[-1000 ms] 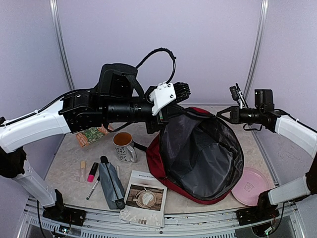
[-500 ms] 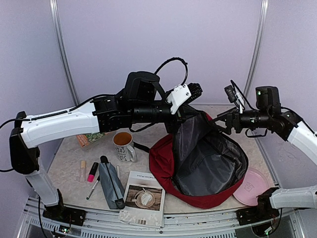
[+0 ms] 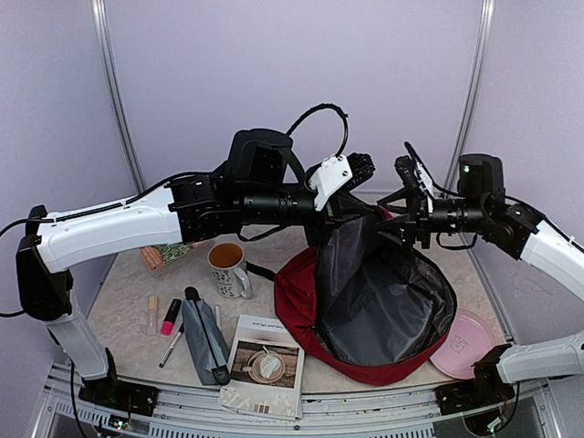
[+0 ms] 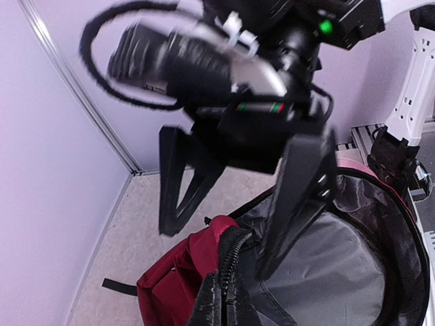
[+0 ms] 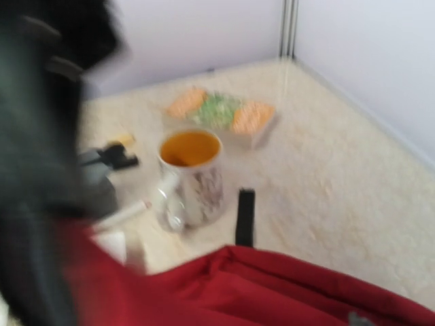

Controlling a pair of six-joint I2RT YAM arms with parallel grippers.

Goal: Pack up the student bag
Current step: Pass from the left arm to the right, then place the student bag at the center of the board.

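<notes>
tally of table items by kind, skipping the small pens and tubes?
Dark red fabric backpack: 1
Grey zip pencil pouch: 1
White patterned ceramic mug: 1
Pink round plate: 1
Coffee-cover paper booklet: 1
Green-orange snack packet: 1
Total: 6

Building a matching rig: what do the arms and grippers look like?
Left arm and right arm: white shells, black joints. A black cable loops above the left wrist's white bracket. The right gripper has black tapering fingers, a green light behind.

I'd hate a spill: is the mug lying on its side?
No, the mug stands upright on the table, its open mouth facing up.
</notes>
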